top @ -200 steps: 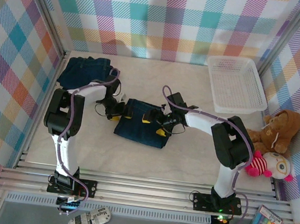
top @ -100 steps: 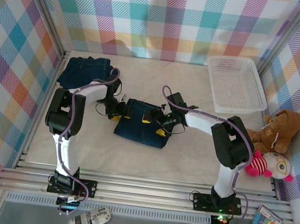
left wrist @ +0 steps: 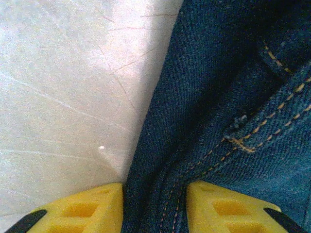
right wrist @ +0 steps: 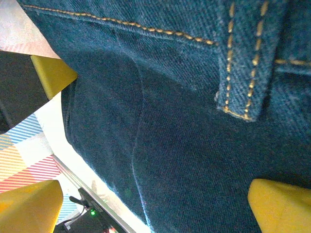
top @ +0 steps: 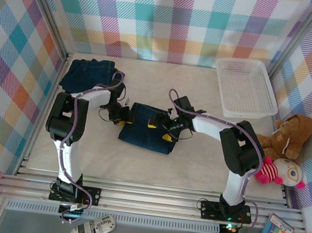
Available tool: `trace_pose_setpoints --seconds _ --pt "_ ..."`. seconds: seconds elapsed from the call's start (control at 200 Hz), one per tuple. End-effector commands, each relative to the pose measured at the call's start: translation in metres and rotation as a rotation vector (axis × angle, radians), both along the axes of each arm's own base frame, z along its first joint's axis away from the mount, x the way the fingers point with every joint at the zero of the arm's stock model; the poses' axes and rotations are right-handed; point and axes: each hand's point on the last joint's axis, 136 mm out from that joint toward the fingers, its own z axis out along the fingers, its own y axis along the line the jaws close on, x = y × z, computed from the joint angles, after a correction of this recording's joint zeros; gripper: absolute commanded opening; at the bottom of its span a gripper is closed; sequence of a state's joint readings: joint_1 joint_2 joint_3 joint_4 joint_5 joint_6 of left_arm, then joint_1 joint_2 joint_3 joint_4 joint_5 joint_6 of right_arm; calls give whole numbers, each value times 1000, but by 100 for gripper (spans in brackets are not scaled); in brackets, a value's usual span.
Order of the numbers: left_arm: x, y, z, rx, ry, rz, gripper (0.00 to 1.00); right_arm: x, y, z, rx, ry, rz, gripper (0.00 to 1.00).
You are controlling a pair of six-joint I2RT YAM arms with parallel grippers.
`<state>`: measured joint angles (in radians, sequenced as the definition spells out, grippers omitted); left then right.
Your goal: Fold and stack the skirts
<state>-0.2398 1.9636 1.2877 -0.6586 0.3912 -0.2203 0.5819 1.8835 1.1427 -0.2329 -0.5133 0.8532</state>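
Top external view: narrowed within the last second, the left gripper around the left edge of the denim skirt at mid-table, firm hold or not impossible to tell, right gripper spread wide over its right edge, readying a fold on the pale scratched table inside checked walls.

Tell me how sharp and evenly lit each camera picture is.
Top external: sharp, evenly lit, no glare. Left wrist: table glares nearly white; denim skirt stitching crisp. Right wrist: denim sharp but shaded toward the fold; right tool's fingertips blurred.
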Motion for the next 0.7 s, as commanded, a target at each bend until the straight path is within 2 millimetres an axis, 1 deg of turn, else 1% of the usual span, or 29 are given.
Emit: trace_pose_setpoints --seconds 0.0,0.04,0.085,0.14,0.25,0.325,0.415,0.555,0.63,0.695 --pt "9 -47 -29 -149 -60 -80 31 -24 -31 -48 -165 137 -41 99" --pt "9 -46 -29 -146 -63 -81 25 -23 -31 -48 -164 138 -40 99" --pt "9 -45 -30 -140 -64 -80 16 -24 -31 -49 -165 140 -43 99" --pt "9 -43 -29 -128 -70 -77 7 -24 -32 -49 -165 142 -44 99" --pt "11 -40 -23 -110 -89 -73 0 -24 -32 -49 -167 140 -46 99" --pt "13 -36 -17 -84 -110 -67 0 -23 -33 -48 -168 137 -47 99" --pt "19 -25 0 -22 -168 -45 0 -20 -33 -40 -159 95 -56 100" --pt "29 -2 35 164 -284 -12 0 -1 -38 -6 -130 -73 -127 99" --pt "33 5 57 276 -353 -10 0 6 -43 7 -111 -142 -187 99" --pt "35 8 75 365 -413 -7 0 9 -47 14 -100 -179 -226 99"
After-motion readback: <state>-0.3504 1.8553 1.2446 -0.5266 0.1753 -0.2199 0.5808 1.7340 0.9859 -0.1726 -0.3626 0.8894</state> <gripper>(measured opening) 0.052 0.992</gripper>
